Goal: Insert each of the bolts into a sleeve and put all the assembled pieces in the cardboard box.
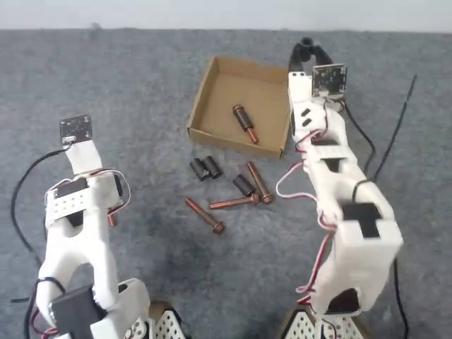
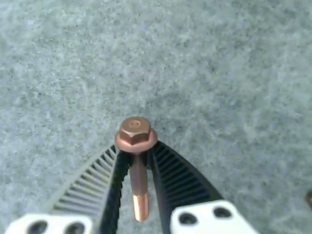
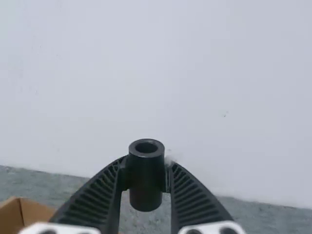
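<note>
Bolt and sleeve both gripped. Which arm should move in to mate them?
Right, probably: its jaws hold the sleeve raised clear, bore open outward; the left's bolt sits low over bare carpet.

You see a copper-coloured bolt [image 2: 136,141], a black sleeve [image 3: 146,175], the brown cardboard box [image 1: 227,90] and a grey speckled carpet [image 1: 106,85].

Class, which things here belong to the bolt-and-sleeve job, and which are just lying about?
Job: held bolt, held sleeve, loose bolts, loose sleeves, assembled piece, cardboard box.
Lying about: black cable, grey carpet.
</note>
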Robot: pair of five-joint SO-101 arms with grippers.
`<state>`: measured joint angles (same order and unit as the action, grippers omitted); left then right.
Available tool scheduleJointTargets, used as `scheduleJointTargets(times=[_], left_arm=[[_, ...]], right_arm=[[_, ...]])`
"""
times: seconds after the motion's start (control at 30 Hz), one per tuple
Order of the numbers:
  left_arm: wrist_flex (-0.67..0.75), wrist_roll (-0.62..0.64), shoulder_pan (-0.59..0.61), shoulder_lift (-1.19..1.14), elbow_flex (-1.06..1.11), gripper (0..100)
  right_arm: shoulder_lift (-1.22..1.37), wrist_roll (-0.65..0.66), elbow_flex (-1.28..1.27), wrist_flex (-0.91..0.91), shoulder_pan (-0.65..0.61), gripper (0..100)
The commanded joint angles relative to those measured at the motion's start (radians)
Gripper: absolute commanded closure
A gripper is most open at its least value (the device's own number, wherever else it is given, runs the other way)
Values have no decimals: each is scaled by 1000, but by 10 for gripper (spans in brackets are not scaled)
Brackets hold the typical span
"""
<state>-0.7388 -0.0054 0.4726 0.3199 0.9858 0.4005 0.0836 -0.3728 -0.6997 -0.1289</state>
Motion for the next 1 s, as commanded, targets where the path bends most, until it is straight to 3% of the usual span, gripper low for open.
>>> scheduleJointTargets(times=[0.0,0.17,0.33,0.5,0.97], left_arm=[[29,-51,-9,8,-7,988],[29,-57,-9,8,-7,988],[29,-60,-31,8,-7,988],[29,-60,-31,8,-7,988],[29,-61,-31,15,8,988]], right_arm=[[53,18,141,-22,-7,992],[71,18,106,-27,-36,992],[-44,9,-89,-35,-104,992],[-111,-69,-321,-257,-186,992],[-111,-11,-727,-710,-278,992]])
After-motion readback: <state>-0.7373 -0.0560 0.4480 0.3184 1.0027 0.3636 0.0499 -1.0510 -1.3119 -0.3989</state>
